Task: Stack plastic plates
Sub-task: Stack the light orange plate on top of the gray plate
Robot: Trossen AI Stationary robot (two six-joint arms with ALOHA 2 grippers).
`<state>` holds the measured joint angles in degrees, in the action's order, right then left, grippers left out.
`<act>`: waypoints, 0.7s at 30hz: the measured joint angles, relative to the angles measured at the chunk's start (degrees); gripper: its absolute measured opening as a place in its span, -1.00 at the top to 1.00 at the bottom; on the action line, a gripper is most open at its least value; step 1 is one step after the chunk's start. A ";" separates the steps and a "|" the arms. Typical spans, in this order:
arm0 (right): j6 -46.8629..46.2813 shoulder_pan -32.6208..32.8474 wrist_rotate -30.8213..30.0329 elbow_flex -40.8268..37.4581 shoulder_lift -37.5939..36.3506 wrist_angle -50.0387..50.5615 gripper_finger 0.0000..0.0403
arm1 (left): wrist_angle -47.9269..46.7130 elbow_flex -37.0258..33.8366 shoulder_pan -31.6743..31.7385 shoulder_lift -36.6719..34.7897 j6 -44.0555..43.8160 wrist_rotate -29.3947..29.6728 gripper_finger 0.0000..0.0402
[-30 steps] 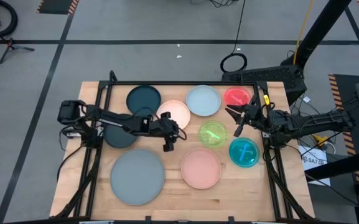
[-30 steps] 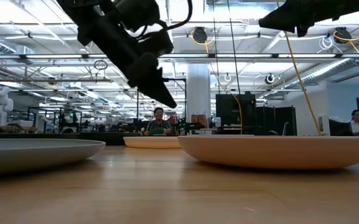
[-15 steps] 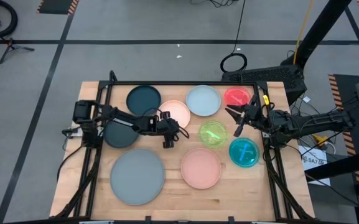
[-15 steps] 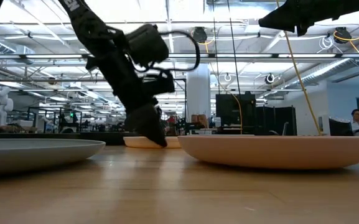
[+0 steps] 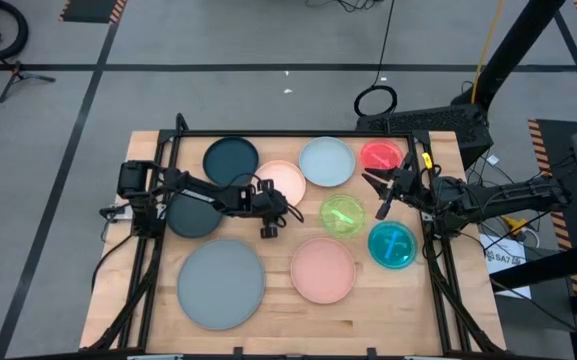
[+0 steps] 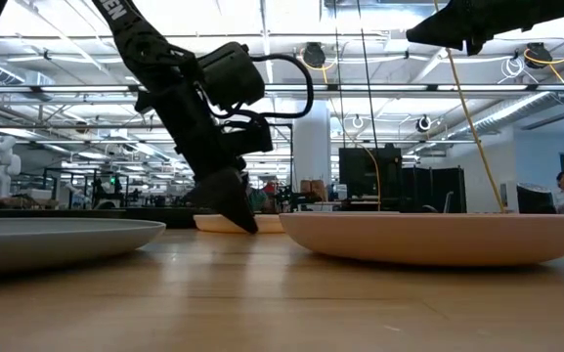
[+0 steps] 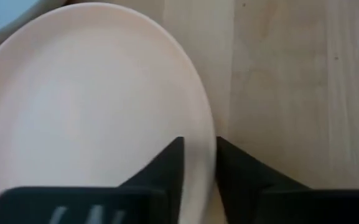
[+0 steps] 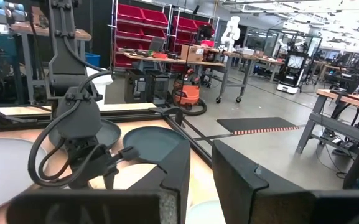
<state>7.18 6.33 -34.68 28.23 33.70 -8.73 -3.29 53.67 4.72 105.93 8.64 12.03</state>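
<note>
Several plates lie flat on the wooden table, none on another: dark teal (image 5: 230,158), charcoal (image 5: 190,217), cream (image 5: 282,180), light blue (image 5: 327,161), red (image 5: 381,155), green (image 5: 342,215), teal (image 5: 393,245), salmon (image 5: 323,270) and large grey (image 5: 221,284). My left gripper (image 5: 268,228) is down at the cream plate's near rim and shut on it. My right gripper (image 5: 378,195) hangs high above the table between the red and green plates, its fingers a little apart with nothing between them. My left gripper pinches the cream plate's near rim (image 7: 209,134) between its two fingers, one finger (image 7: 167,168) over the plate's inside and the other outside over the table. The fingers come from above, slanting down from the table's left. The plate lies flat on the table.
The left arm reaches over the charcoal plate. The green plate is close to the right of the left gripper, with the salmon and large grey plates nearer the front edge. A dark frame (image 5: 298,135) runs along the table's far edge.
My left gripper has come down from well above the table to the cream plate's near rim and has shifted slightly toward the table's left edge. The plates have stayed where they were.
</note>
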 joint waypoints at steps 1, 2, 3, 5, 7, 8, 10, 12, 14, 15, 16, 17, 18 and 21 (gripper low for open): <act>0.00 0.00 0.00 0.00 0.00 0.00 0.70 | -0.02 0.00 -0.26 0.00 -0.06 0.00 0.72; 0.00 0.00 0.00 0.00 -0.01 0.02 0.70 | -0.11 0.00 -0.52 0.00 -0.04 0.04 0.80; 0.00 0.00 0.00 0.00 0.01 0.02 0.70 | -0.15 0.00 -0.83 0.00 0.07 0.09 0.87; 0.00 0.00 0.00 0.00 0.00 0.02 0.70 | -0.30 0.00 -1.54 -0.01 -0.40 0.34 0.94; 0.00 0.00 -0.01 0.00 0.00 0.02 0.70 | -0.89 -0.04 -2.39 -0.85 -1.19 0.37 0.94; 0.00 0.00 0.00 0.00 0.01 0.02 0.70 | -1.14 -0.09 -2.92 -1.52 -1.55 0.34 0.94; 0.01 0.00 -0.02 0.00 0.01 0.00 0.70 | -1.22 -0.09 -4.03 -3.37 -1.71 0.41 0.94; 0.19 0.00 -0.02 0.00 -0.01 0.00 0.70 | -1.65 -0.09 -5.17 -5.61 -1.89 1.80 0.94; 0.20 0.00 -0.02 0.00 0.01 0.00 0.70 | -1.83 -0.09 -6.41 -8.26 -2.10 2.76 0.94; 0.20 0.00 -0.02 0.01 -0.01 0.00 0.70 | -1.51 -0.09 -7.01 -9.75 -2.12 2.88 0.94; 0.28 0.00 -0.02 0.01 0.00 0.02 0.70 | -1.59 -0.09 -7.70 -11.34 -2.14 2.91 0.95; 0.63 0.00 -0.02 0.00 0.01 0.04 0.70 | -1.79 -0.09 -8.46 -12.88 -2.36 3.05 0.95; 0.97 0.00 -0.02 0.02 -0.01 0.04 0.70 | -1.65 -0.08 -9.25 -14.40 -2.75 3.10 0.95; 1.14 0.00 -0.02 0.00 -0.01 0.04 0.70 | -1.90 -0.07 -12.21 -18.84 -3.91 3.08 0.95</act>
<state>8.32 6.33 -34.70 28.23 33.69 -8.69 -5.19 53.60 -7.49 87.09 4.74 15.11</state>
